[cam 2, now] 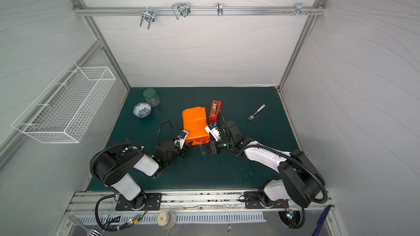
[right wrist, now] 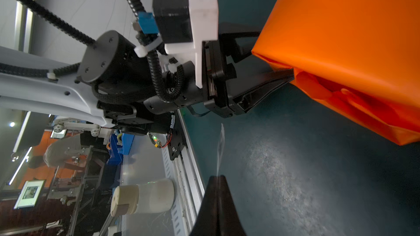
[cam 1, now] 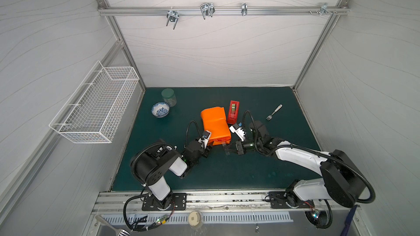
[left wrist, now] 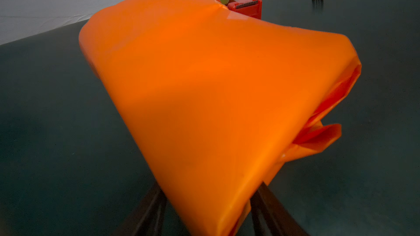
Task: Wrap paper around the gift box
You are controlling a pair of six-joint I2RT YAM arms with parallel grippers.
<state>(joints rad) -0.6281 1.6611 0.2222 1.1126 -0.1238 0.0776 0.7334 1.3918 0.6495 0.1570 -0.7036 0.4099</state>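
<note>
Paper (cam 1: 214, 124) bundle is mid-counter (cam 1: 227, 173), long axis near-to-far, far end beside the tape dispenser (cam 1: 233, 111). Your left hand (cam 1: 209, 146) clamps its near end. Your right hand (right wrist: 217, 179) is pinched together on a tape strip (right wrist: 221, 146).

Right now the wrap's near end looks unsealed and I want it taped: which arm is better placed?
Right, probably. The right end effector is shut on a clear tape strip just short of the loose end fold of the paper, while the left end effector is clamped on the paper, steadying it.
</note>
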